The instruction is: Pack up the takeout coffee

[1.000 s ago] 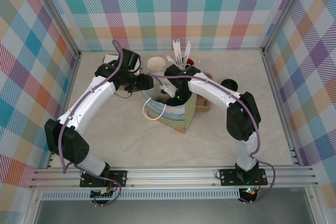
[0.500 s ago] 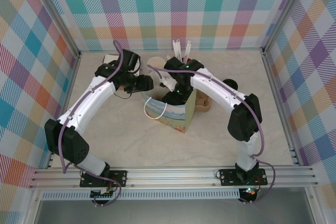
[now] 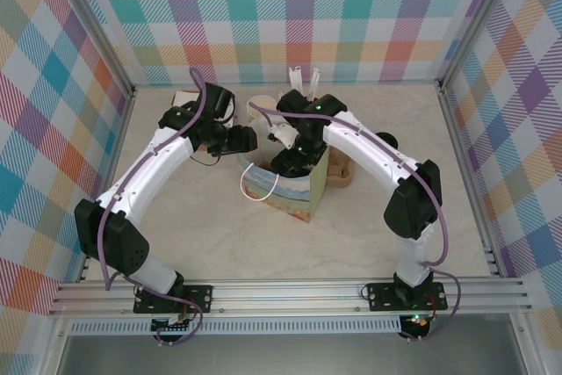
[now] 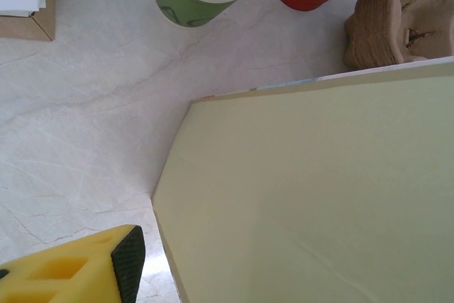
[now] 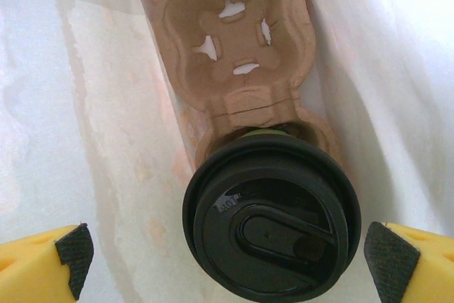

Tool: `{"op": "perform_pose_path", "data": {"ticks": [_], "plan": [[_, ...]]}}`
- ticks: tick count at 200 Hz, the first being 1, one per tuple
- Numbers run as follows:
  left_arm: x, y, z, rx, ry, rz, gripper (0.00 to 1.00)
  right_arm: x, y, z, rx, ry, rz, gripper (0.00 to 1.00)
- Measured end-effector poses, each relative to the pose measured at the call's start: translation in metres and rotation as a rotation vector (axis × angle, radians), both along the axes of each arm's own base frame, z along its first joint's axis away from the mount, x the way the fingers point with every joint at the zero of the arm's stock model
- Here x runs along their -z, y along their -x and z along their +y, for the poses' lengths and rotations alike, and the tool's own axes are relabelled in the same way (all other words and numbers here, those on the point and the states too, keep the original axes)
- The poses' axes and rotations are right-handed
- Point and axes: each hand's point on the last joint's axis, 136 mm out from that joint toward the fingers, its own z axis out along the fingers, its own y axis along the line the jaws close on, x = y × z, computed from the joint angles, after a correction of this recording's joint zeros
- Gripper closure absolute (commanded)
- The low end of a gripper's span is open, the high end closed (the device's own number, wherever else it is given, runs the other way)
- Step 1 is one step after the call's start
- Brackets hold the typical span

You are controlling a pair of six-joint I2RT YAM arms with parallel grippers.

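Between the right gripper's (image 5: 230, 257) wide-spread, empty jaws, straight below them, the takeout coffee (image 5: 272, 221) stood upright in a cardboard carrier (image 5: 237, 40), whose free socket lay at twelve o'clock, inside the paper bag (image 3: 279, 195). At the bag's ten o'clock corner hung the left gripper (image 3: 245, 139), farther from the cup, its jaws part open.

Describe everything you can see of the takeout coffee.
The takeout coffee stands upright in one well of a brown pulp carrier inside the bag. Seen from above: a round black plastic lid with a raised oval sip section, a sliver of green cup below its rim. The open right hand straddles it.
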Motion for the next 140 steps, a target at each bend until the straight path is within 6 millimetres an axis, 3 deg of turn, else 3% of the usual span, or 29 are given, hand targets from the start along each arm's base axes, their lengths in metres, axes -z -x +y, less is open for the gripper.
{"op": "perform_pose_path", "data": {"ticks": [140], "plan": [[0.004, 0.001, 0.001, 0.000, -0.004, 0.009, 0.33, -0.021, 0.001, -0.001, 0.000, -0.021, -0.024, 0.00]]}}
